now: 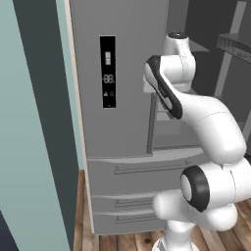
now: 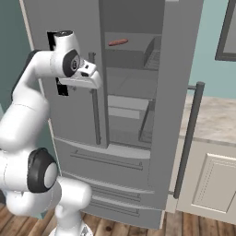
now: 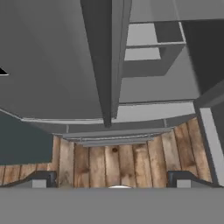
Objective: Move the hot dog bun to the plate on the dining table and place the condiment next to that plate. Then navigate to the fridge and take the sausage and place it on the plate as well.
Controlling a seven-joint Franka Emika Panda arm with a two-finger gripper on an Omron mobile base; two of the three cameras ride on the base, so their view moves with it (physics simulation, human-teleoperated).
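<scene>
Sausage [image 2: 118,42] lies on the top shelf of the open fridge [image 2: 83,55], fingers [image 3: 43,179] spread wide, empty; looks light, soft, maybe slick, so pinch gently across its middle.

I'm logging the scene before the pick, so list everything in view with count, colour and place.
fridge: one, grey metal, ahead of the base, right door swung open.
sausage: one, reddish-brown, on the top shelf inside the fridge.
dispenser panel: one, black, on the closed left door.
counter: one, pale marbled top over white cabinets, right of the fridge.
floor: wooden planks, brown.
pincer: one, dark tips, open, empty, by the left door's handle.
</scene>
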